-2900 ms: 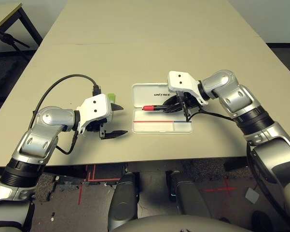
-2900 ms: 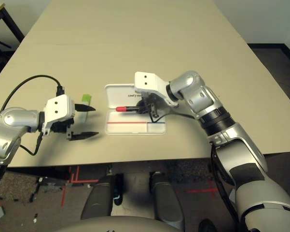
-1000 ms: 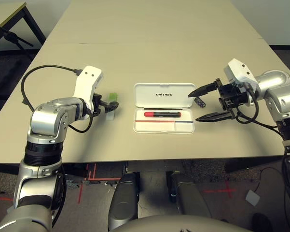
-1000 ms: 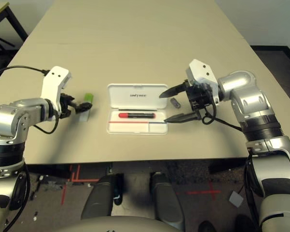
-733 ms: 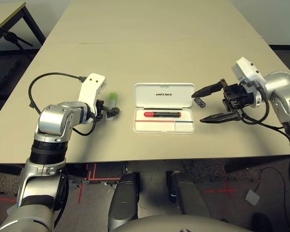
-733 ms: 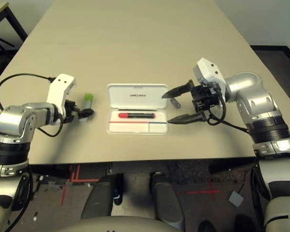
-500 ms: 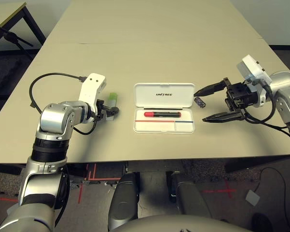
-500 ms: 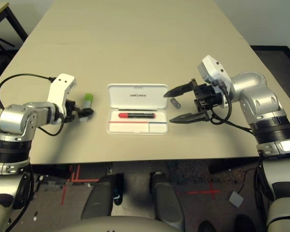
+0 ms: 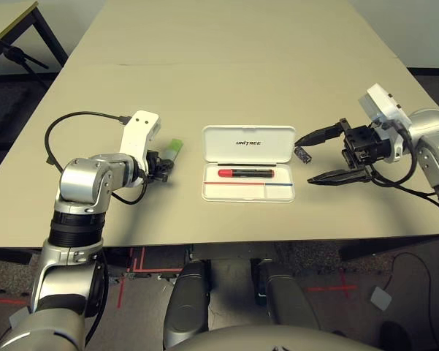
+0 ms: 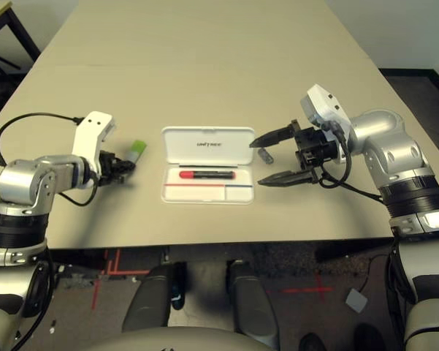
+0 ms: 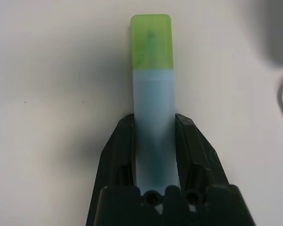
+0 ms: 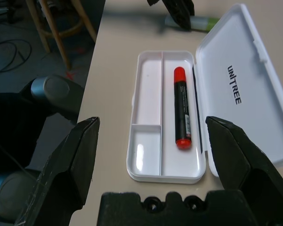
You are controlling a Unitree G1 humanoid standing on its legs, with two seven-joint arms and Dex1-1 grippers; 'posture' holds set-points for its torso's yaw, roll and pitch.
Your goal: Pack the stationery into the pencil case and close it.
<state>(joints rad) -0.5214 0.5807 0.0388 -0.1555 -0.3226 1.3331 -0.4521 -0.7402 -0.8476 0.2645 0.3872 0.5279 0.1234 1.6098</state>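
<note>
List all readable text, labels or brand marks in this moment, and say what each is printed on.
"UNITREE": printed on the inside of the open lid of the pencil case, legible in the right wrist view and the head views.
The red marker in the case has a dark band along its barrel; any print there is too small to read.
No other text is visible.

The pencil case (image 9: 247, 172) is white, with dark "UNITREE" lettering on its lid and a thin red-and-blue stripe inside. The marker (image 9: 245, 173) in it is red and black. The stick (image 11: 152, 117) is pale bluish with a light-green cap. The small clip-like piece (image 9: 302, 154) looks dark, perhaps patterned. The counter (image 9: 234, 66) is plain beige; both jaws are black.
</note>
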